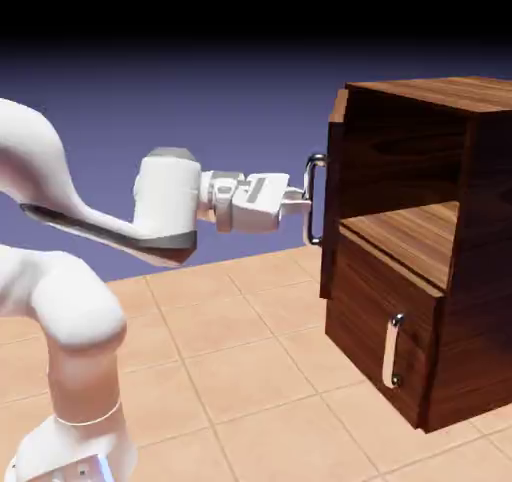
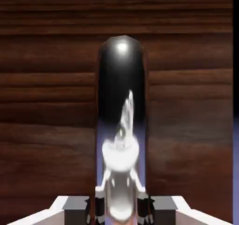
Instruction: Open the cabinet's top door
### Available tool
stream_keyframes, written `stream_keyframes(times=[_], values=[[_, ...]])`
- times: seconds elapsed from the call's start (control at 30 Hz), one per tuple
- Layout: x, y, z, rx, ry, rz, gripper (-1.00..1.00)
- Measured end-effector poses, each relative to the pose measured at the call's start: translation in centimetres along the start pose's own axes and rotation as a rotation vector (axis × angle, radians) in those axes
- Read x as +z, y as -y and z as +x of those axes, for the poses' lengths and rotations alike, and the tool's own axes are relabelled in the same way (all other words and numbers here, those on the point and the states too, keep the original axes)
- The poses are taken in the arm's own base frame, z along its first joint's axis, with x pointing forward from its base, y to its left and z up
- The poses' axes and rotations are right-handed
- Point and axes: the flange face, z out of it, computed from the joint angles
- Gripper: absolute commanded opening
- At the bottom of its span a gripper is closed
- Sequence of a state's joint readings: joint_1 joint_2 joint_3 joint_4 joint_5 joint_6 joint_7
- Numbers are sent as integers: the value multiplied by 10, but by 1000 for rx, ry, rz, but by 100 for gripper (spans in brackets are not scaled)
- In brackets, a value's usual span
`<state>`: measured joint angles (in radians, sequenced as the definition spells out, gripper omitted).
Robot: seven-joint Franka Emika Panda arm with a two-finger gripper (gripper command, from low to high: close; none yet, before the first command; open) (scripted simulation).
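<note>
Exterior view: one dark brown wood-grain box cabinet (image 1: 440,250) stood on the tan tiled floor (image 1: 230,360) at the right. It carried two stacked door panels, each with one vertical silver bar handle. The taller top door (image 1: 334,185) was swung out, edge-on to the camera, exposing the upper compartment and its wooden shelf (image 1: 415,232). Its long silver handle (image 1: 314,199) ran upright. The shorter lower door (image 1: 385,335) sat closed with its short handle (image 1: 392,351) upright. One white arm (image 1: 60,270) reached level from the left; its jaws (image 1: 306,199) were clamped on the long handle.

Hand view: the glossy bar (image 2: 120,126) ran lengthwise up the middle, pinched between two grey fingertips (image 2: 93,210), with dark wood behind.
</note>
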<state>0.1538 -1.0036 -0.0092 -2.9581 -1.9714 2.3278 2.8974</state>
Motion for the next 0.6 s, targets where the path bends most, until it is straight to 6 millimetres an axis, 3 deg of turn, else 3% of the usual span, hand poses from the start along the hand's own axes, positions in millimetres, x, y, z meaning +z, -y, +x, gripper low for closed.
stream_keyframes(times=[0.33, 0.6], values=[[-40, 17, -17, 0, -105, -104, -100], [-83, 43, -43, 0, -228, -228, -100]])
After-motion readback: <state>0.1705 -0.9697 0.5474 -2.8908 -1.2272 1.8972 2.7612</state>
